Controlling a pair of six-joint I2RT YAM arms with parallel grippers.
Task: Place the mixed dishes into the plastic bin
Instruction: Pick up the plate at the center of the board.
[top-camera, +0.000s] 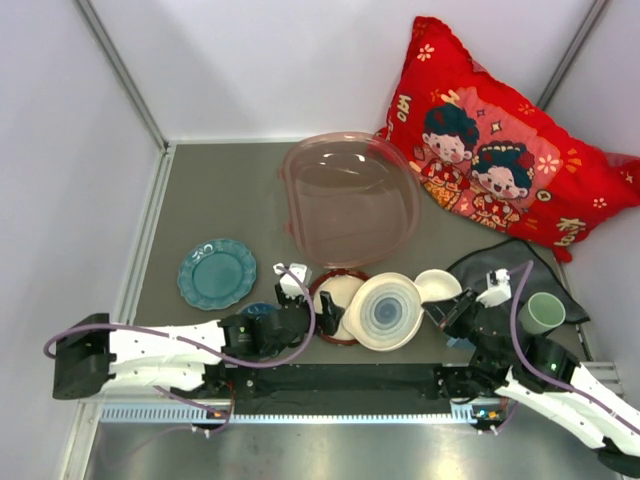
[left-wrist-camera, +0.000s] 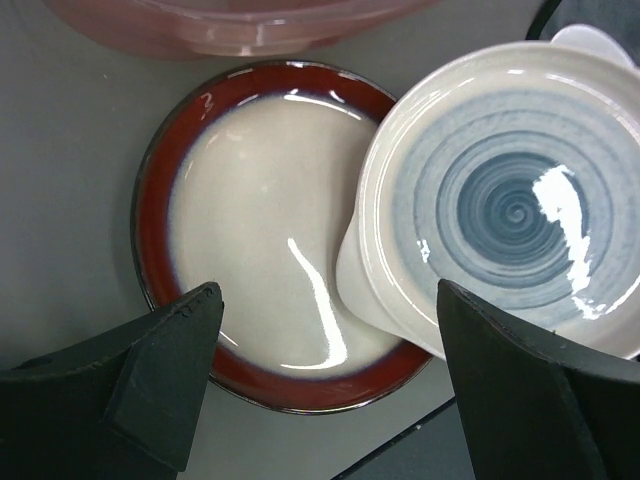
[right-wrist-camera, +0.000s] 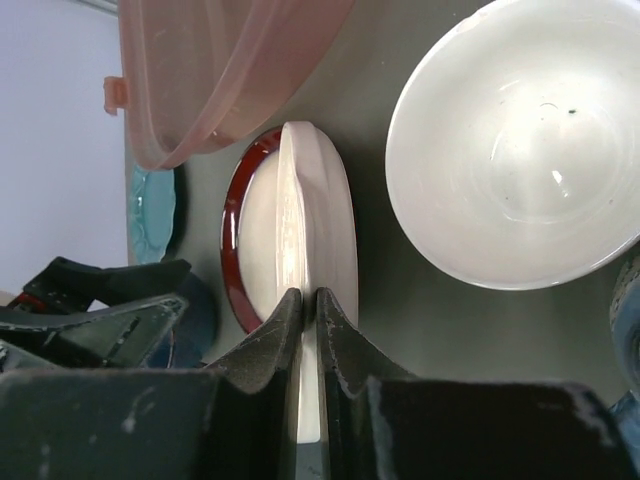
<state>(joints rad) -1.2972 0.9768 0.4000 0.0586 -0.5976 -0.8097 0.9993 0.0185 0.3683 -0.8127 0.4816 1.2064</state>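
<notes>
Worryingly, my right gripper (right-wrist-camera: 308, 296) pinches just the edge of the ringed plate (top-camera: 385, 312), left gripper (left-wrist-camera: 328, 290) open, so it may slip onto the red plate (left-wrist-camera: 250, 210).

The blue-ringed plate (top-camera: 385, 312) partly hides the red-rimmed plate (top-camera: 336, 296).

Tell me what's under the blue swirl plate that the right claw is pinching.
The red-rimmed plate reaches under the blue swirl plate, which covers its right edge. What else lies beneath is hidden. The right claw is shut on the swirl plate's rim.
</notes>
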